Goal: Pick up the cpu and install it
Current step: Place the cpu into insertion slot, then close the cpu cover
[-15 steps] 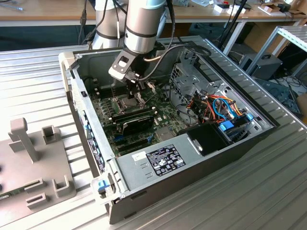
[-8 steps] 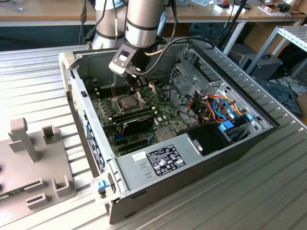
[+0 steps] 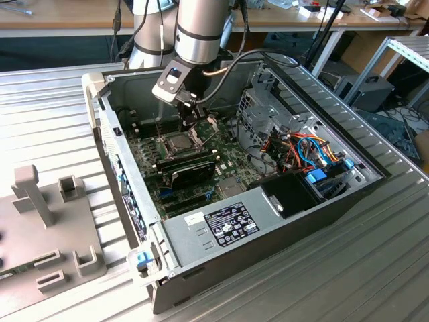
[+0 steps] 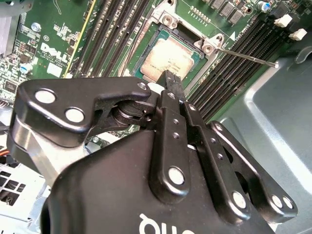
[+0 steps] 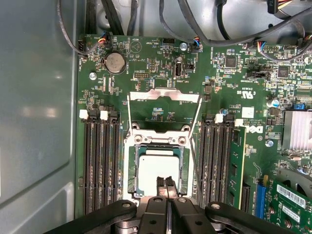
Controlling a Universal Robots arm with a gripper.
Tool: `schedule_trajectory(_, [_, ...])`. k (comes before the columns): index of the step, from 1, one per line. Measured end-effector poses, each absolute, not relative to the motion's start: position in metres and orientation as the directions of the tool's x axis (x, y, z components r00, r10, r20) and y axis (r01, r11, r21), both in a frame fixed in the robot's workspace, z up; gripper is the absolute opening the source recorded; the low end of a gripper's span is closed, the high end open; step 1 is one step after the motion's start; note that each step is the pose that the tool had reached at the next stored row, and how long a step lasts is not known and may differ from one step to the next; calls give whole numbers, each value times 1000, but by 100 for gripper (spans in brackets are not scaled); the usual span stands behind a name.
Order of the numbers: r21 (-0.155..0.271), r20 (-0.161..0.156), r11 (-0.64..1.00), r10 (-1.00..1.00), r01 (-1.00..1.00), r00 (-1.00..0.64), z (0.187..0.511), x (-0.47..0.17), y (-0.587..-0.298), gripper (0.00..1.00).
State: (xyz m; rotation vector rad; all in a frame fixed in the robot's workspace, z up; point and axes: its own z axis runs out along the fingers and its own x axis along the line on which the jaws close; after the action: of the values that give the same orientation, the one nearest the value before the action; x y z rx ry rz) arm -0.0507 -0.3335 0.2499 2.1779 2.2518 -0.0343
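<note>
In the exterior view an open computer case lies on a ribbed metal surface. The arm reaches down into it, with its pincer low over the green motherboard, just beside the socket and near a long black card. In the second wrist view the pincer is clenched, its fingers pressed together with nothing between them. The tips stand over the near edge of the cpu, which lies flat inside the socket frame; whether they touch its metal top I cannot tell. A thin lever juts out beside the socket. In the first wrist view the cpu sits square in the socket with the hinged plate swung open beyond it. Black memory slots run along both sides, and the closed pincer overlaps the chip's near edge.
</note>
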Motion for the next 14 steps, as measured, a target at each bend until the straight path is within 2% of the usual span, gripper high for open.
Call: schedule_trajectory(14, [-8, -23, 34, 999, 999, -34, 251, -51, -334, 11])
